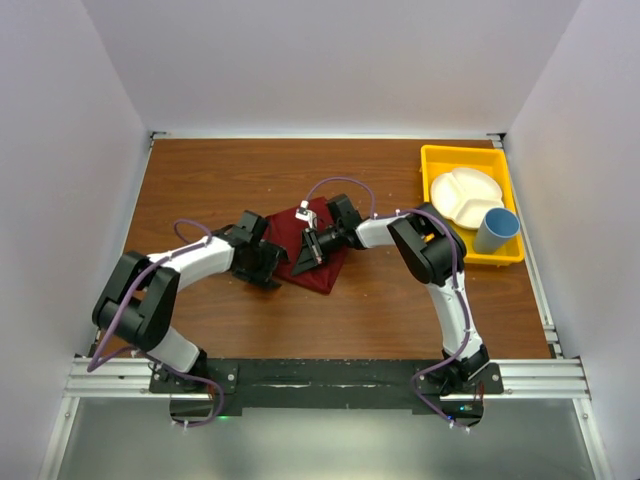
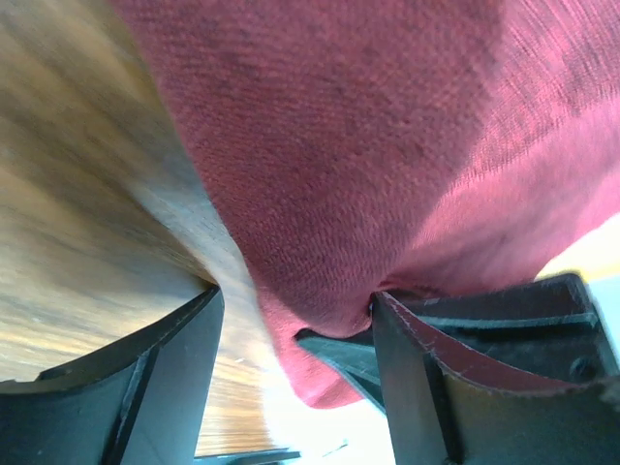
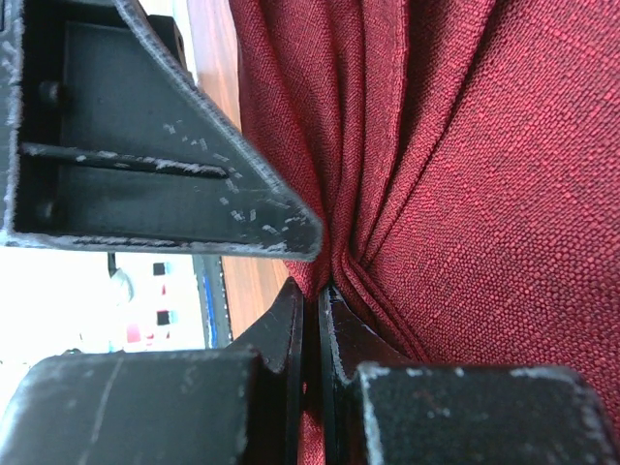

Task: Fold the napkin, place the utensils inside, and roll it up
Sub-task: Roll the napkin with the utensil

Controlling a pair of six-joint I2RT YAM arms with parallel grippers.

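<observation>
The maroon napkin (image 1: 322, 262) lies bunched on the wooden table (image 1: 200, 180) between the two arms. My right gripper (image 1: 306, 254) lies across it from the right, shut on a pinched fold of the napkin (image 3: 465, 165); cloth shows between its fingertips (image 3: 318, 300). At the napkin's left edge my left gripper (image 1: 268, 262) stands open, and a hanging edge of the napkin (image 2: 339, 145) sits between its fingers (image 2: 296, 294), touching the right finger (image 2: 407, 368). The utensils are not clearly visible. The small whitish bit (image 1: 303, 213) over the napkin's far edge is a cable fitting on my right gripper.
A yellow tray (image 1: 445, 158) at the back right holds a white divided plate (image 1: 465, 195) and a blue cup (image 1: 496, 230). White walls close in the table on three sides. A black finger, apparently of the left gripper (image 3: 165, 145), is close above my right fingertips.
</observation>
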